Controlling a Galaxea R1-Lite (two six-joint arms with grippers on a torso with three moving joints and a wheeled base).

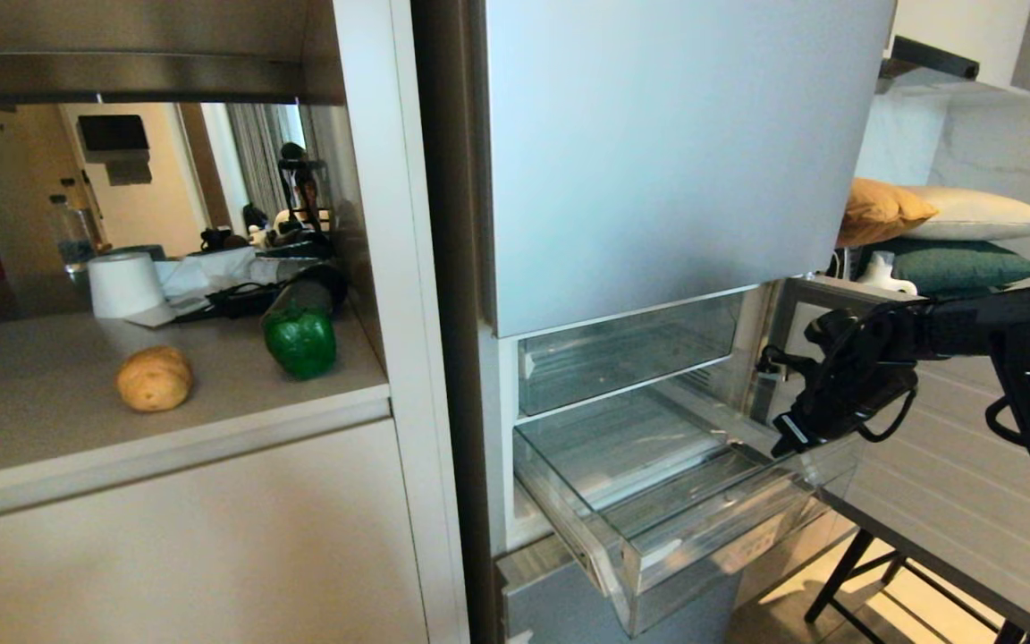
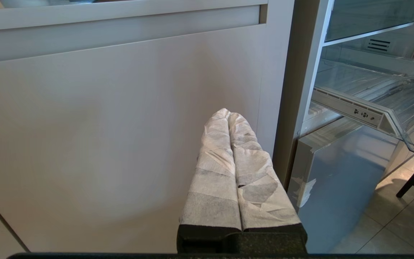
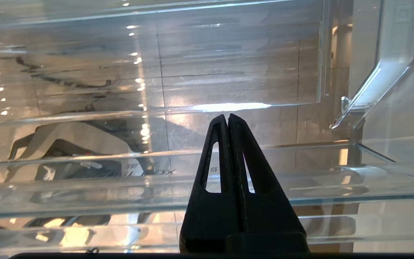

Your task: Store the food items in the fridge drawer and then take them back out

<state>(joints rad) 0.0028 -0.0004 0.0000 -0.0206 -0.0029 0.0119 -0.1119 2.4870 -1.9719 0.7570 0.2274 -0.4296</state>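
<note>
Drawer (image 1: 658,528) is pulled out of the fridge (image 1: 676,161) and sits open and empty; I see nothing on its ribbed floor in the head or right wrist views. A second clear drawer (image 1: 627,353) just above it is in place.

Both food items are on the counter (image 1: 238,420), well left of the fridge: potato (image 1: 155,378) nearer the front edge, pepper (image 1: 300,341) just behind and to its right. They're apart from each other, and neither is touched.

Right gripper (image 3: 227,118) hangs at the drawer's right side, fingers pressed together, holding nothing. In its wrist view the tips point at clear plastic; I can't tell whether they touch it.

Left gripper (image 2: 229,114) is parked low in front of the cabinet door (image 2: 120,126), padded fingers together, empty.

Progress read: only the opening step looks done. Still left:
- pick up potato, place in drawer
- pick up pepper, place in drawer
- take both back out

Next move likely has the right arm backing away from the drawer, leaving the food to the left arm, whose fingers must spread first.
</note>
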